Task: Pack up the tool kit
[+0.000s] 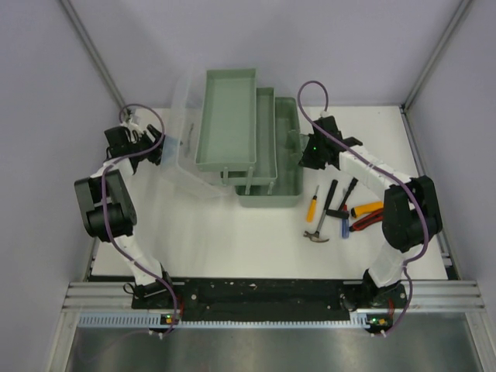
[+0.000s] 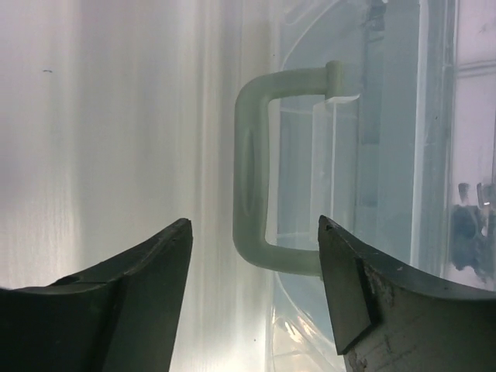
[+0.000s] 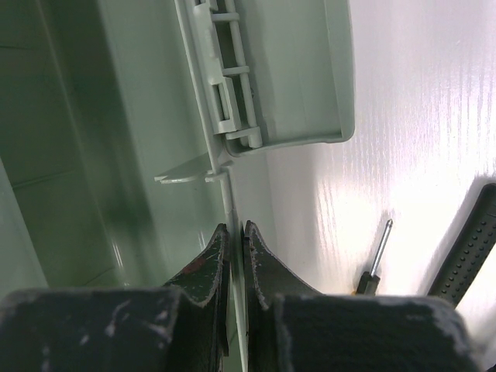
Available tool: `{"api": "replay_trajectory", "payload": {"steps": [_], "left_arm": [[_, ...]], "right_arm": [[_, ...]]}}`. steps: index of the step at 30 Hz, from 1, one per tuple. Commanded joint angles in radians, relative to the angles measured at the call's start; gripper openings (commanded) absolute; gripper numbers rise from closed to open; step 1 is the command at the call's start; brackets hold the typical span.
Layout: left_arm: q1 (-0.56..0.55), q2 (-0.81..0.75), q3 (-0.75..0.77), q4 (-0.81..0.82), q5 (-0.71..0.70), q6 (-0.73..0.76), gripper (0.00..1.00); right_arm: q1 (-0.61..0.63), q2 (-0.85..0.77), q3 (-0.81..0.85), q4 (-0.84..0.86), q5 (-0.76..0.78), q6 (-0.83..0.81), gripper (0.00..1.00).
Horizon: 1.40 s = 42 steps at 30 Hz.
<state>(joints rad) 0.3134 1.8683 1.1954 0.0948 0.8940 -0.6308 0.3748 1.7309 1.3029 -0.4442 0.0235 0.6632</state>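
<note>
Both bases sit at the near table (image 1: 232, 240) edge. The left arm goes up the left side and folds at the elbow, with its wrist turned in toward the box. The right arm does the same on the right side.

The tools lie loose on the table just inside the right arm, right of the box:
- hammer (image 1: 316, 235)
- yellow screwdriver (image 1: 312, 206)
- blue screwdriver (image 1: 345, 226)
- black-handled tool (image 1: 332, 198)
- red pliers (image 1: 364, 222) and yellow knife (image 1: 366, 208), both partly hidden under the right forearm, so their ends can't be made out

The right gripper (image 3: 234, 229) is at the toolbox (image 1: 232, 116) base, right wall. Its fingers are pressed almost together, with the thin wall edge pinched in the slit. The right wrist view cuts off the screwdriver at its handle and crops the box.

The left gripper (image 2: 256, 225) has its fingers spread wide and holds nothing. The pale green handle (image 2: 252, 167) on the clear lid (image 1: 180, 155) is just beyond the tips, and its lower leg is close to the right-hand finger. The lid is see-through and its outline is hard to trace.

The toolbox is centre-far with its tiers fanned open and its trays bare. There is bare table in front of the box and on the left. The enclosure walls are near the far side.
</note>
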Motion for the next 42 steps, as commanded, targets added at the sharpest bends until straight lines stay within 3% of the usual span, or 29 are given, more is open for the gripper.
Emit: {"api": "replay_trajectory", "payload": {"steps": [1,5,11,16,30,37,42], "left_arm": [[-0.005,-0.003,0.001,0.007,-0.084,0.022,0.67],[0.013,-0.009,0.026,-0.125,-0.204,0.054,0.59],[0.018,0.006,0.021,-0.115,-0.204,0.034,0.55],[0.019,0.019,0.024,-0.185,-0.303,0.048,0.51],[0.018,-0.017,0.065,-0.297,-0.463,0.08,0.51],[0.018,-0.106,0.205,-0.552,-0.802,0.069,0.53],[0.018,-0.185,0.283,-0.63,-0.885,0.108,0.67]], "right_arm": [[-0.03,0.027,-0.031,-0.008,0.053,0.032,0.0],[-0.03,0.025,-0.036,-0.008,0.053,0.036,0.0],[-0.031,0.035,-0.031,-0.001,0.033,0.026,0.0],[-0.031,0.042,-0.03,0.002,0.023,0.026,0.0],[-0.031,0.053,0.025,0.007,0.001,0.03,0.01],[-0.03,0.001,0.065,-0.005,0.003,0.009,0.14],[-0.034,-0.053,0.125,-0.031,0.007,-0.014,0.34]]}}
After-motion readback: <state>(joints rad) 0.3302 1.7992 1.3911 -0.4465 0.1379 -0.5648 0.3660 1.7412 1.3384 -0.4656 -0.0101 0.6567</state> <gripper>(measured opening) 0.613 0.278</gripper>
